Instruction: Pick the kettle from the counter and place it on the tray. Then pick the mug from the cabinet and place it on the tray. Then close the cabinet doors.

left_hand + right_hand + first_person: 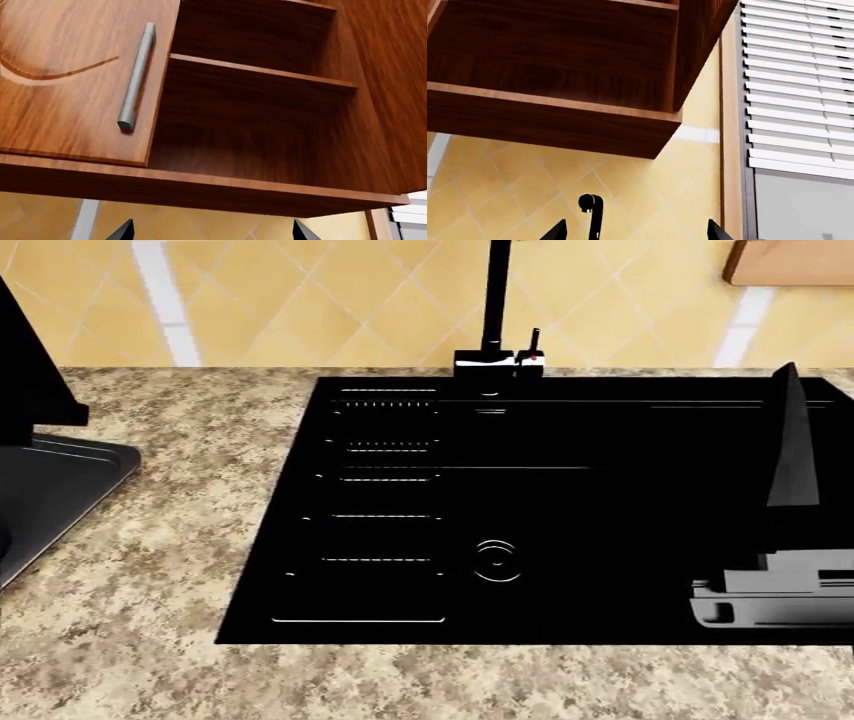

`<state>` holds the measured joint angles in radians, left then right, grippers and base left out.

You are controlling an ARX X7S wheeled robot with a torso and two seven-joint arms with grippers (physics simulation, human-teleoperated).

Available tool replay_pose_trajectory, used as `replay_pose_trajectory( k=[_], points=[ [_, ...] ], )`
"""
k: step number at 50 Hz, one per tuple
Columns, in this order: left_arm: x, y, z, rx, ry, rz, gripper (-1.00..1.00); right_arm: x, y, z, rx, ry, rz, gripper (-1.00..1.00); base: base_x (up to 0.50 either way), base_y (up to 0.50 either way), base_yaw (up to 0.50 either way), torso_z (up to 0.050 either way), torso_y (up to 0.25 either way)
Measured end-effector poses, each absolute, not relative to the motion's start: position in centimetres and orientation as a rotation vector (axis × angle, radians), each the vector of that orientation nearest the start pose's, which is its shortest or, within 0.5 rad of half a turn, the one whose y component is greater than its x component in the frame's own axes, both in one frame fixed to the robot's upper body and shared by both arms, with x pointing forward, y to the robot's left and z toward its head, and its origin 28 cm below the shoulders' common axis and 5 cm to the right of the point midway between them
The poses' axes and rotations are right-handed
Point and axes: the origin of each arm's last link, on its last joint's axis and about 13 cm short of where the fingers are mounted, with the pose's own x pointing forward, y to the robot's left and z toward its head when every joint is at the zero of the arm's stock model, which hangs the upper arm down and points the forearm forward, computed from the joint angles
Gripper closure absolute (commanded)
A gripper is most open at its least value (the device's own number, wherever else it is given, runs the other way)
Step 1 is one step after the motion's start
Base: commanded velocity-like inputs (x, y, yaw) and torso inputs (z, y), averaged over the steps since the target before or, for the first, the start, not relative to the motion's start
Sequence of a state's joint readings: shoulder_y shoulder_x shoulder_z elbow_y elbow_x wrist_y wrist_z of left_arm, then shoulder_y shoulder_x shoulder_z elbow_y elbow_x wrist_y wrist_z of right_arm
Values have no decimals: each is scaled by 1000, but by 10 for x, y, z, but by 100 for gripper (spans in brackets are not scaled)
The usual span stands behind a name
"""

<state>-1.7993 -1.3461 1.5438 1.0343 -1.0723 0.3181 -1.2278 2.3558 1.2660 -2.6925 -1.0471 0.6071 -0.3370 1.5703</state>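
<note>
My left gripper is open with nothing between its black fingertips, and it points up at the wooden cabinet. The cabinet's left door, with a grey bar handle, is shut. Its right half is open, and the shelves that show are bare. My right gripper is also open and empty, below the cabinet's underside. One corner of the dark-grey tray lies on the granite counter at far left. The kettle and the mug are out of view.
A black inset sink with a black faucet fills the middle of the counter. One black finger of my right arm stands over its right side. A black shape rises above the tray. A window blind hangs right of the cabinet.
</note>
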Motion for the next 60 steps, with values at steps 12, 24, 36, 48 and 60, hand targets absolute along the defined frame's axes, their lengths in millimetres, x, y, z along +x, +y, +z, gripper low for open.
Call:
replay_pose_trajectory(
  k=[12, 24, 36, 48, 60],
  points=[
    [129, 231, 310, -130, -815, -127, -100, 124, -131, 252, -140, -690, -67, -100, 1, -292, 0, 0, 0],
    [130, 232, 308, -131, -807, -124, -100, 133, -143, 296, -162, -670, -329, -100, 0, 0, 0, 0, 0],
    [130, 233, 307, -132, -802, -128, -100, 108, -161, 347, -218, -734, -484, -100, 0, 0, 0, 0, 0],
    [130, 235, 307, -137, -801, -126, -100, 91, -170, 394, -290, -809, -504, -100, 0, 0, 0, 0, 0],
    [129, 236, 308, -142, -801, -121, -100, 81, -164, 432, -396, -868, -461, -100, 0, 0, 0, 1, 0]
  ],
)
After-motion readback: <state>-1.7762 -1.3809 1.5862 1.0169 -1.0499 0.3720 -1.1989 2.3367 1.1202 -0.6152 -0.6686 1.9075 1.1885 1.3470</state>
